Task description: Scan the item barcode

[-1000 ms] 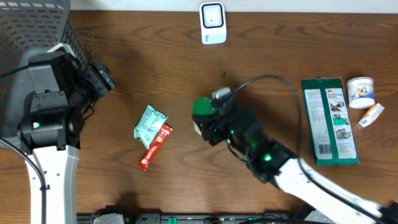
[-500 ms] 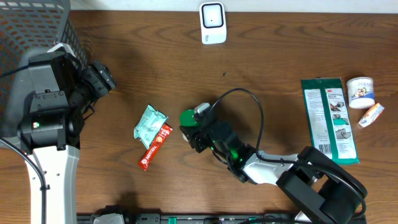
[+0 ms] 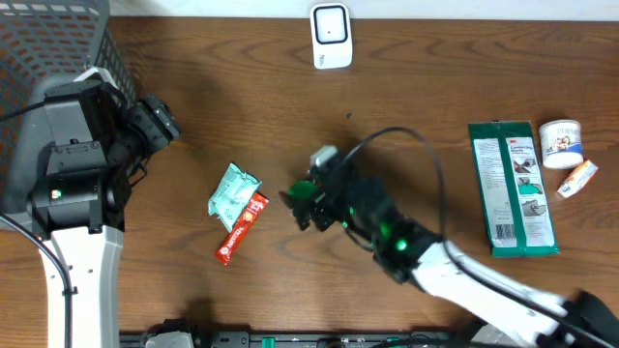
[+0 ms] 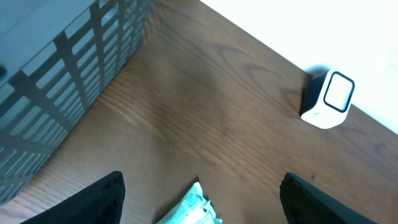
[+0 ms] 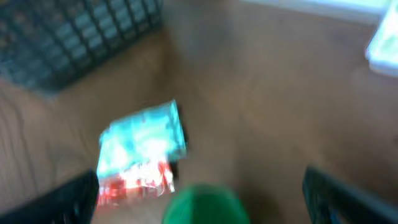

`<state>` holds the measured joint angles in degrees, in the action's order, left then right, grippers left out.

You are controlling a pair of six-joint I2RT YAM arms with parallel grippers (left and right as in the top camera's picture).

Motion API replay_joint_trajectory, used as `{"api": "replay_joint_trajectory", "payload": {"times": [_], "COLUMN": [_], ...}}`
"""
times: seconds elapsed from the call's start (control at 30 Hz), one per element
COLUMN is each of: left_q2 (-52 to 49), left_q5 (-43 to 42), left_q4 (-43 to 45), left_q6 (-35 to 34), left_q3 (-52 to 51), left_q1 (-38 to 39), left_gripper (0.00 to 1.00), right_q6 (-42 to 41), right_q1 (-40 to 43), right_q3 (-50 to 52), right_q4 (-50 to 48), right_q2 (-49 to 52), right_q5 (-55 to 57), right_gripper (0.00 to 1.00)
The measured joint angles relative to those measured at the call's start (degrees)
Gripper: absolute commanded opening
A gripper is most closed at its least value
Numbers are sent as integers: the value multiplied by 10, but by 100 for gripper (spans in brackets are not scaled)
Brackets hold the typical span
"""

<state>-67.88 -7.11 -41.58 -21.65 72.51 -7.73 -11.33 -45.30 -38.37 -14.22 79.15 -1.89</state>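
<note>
- The table [image 3: 193, 116] carries its goods in a single layer and mostly well apart. That probably lets either arm reach one thing without knocking another.
- The mesh basket [image 3: 48, 39] stands at the far left corner, likely as the drop-off for scanned goods.
- The left end effector [image 4: 202, 180] hangs near the basket with its fingers spread and nothing between them. It seems parked clear of the working area.
- The right end effector [image 5: 200, 177] reaches into the middle of the table with its fingers spread wide. Its own view is blurred.
- The flat green package [image 3: 513, 188] lies label up at the right, apparently waiting its turn.
- The scanner [image 3: 331, 37] stands upright at the far edge, window facing the arms, so a barcode has to be carried up to it.
- The teal packet [image 3: 233, 192] and red bar [image 3: 242, 227] lie touching, left of centre.
- The green item [image 3: 303, 191], which I take to be the task's thing, sits low between the right fingers with a gap on each side. It does not look pinched, and it is well apart from the scanner.
- The small tub [image 3: 560, 143] and tube [image 3: 578, 180] lie just beside the package.
</note>
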Motion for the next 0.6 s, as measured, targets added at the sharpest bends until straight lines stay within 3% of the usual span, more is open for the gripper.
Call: {"api": "replay_joint_trajectory", "payload": {"times": [0.03,0.17,0.23,0.43,0.6], "left_q2": [0,0,0,0,-1], "left_q5": [0,0,0,0,0], "left_q4": [-1,0,0,-1,0], "left_q6": [0,0,0,0,0], "left_q3": [0,0,0,0,0], "left_q1": [0,0,0,0,0], "left_gripper": [82,82,81,81,81], "right_q6": [1,9,12,18,39], "right_q1": [8,41,51,57,57], "right_q3": [-27,-259,-367,-654,-725], "right_q4": [49,411,523,789,892], "right_q2": [-10,-8,10,84,203], "right_q5": [1,1,1,-16,-66], "right_gripper": [99,99,99,99,99]}}
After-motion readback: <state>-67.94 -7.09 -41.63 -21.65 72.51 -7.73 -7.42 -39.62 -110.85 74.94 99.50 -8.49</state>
